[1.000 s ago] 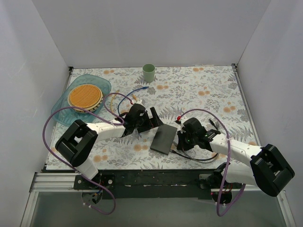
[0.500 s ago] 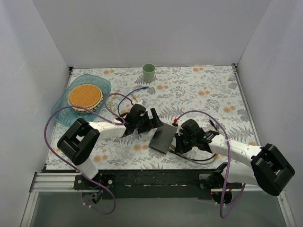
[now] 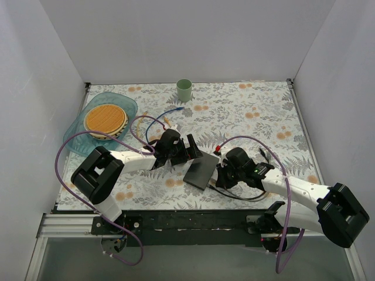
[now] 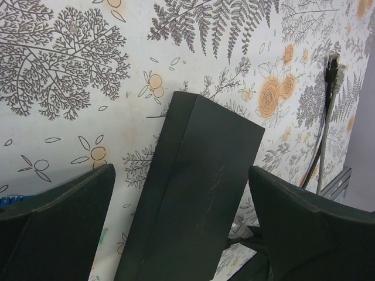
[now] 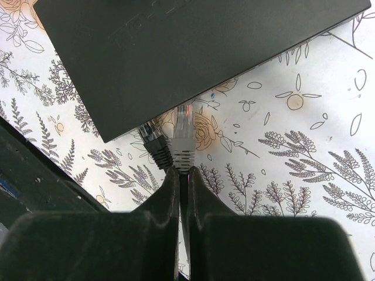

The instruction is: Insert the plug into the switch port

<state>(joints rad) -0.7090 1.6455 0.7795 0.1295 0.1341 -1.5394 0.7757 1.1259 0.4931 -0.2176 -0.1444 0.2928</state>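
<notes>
The switch is a flat dark grey box lying on the flowered table between the arms. My left gripper is open, with a finger on either side of the switch's far end; the left wrist view shows gaps between the switch and both fingers. My right gripper is shut on a grey plug, whose tip is close to the switch's near edge. A black plug lies beside the grey one at that same edge. The sockets are not visible.
A green cup stands at the back. A teal tray holding a woven plate is at the far left. A blue cable lies behind the left arm. A loose plug and black cable lie on the right.
My right gripper has moved a little left with the grey plug, closer to the switch. The switch has shifted slightly. My left gripper has hardly moved.
</notes>
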